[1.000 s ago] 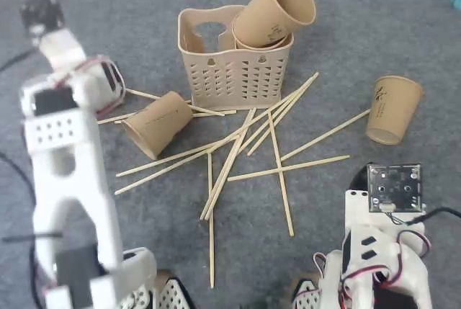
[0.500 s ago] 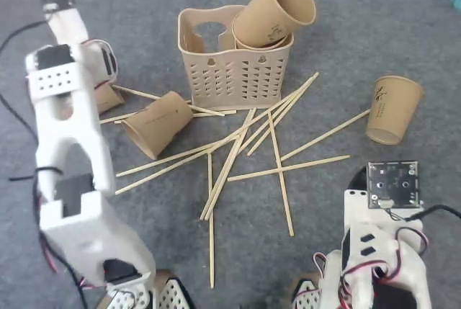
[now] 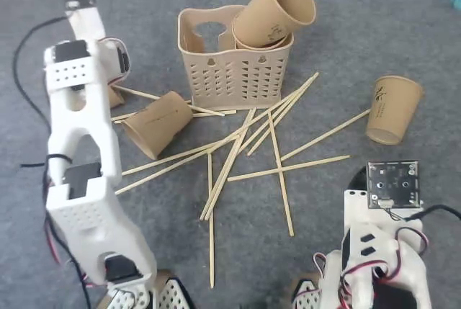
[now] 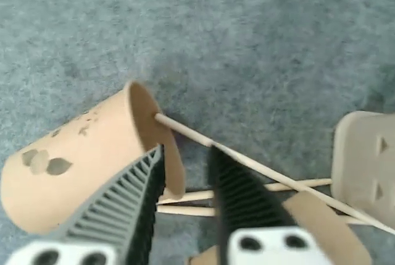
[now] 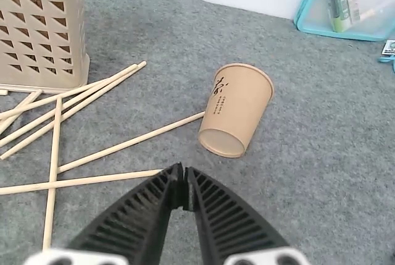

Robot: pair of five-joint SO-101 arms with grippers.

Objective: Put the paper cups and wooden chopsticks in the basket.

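- Your left end effector (image 4: 185, 154) hangs with its jaws partly open, astride the rim of a paper cup (image 4: 74, 160) that lies on its side on the grey worktop (image 4: 259, 30) (whether a finger touches the rim, you cannot tell).
- A chopstick (image 4: 284, 179) starts at that cup's mouth and runs towards the basket (image 4: 370, 154).
- Your right end effector (image 5: 184, 177) is closed tight on nothing, near the right-hand cup (image 5: 237, 107), which lies on its side, well apart from the basket.
- In the high view the basket stands upright at the far middle, with tilted cups (image 3: 275, 8) leaning out of its top.
- A fallen cup (image 3: 157, 123) lies just beside the basket, on the left arm's side.
- Loose chopsticks (image 3: 238, 152) criss-cross on the worktop in front of the basket.
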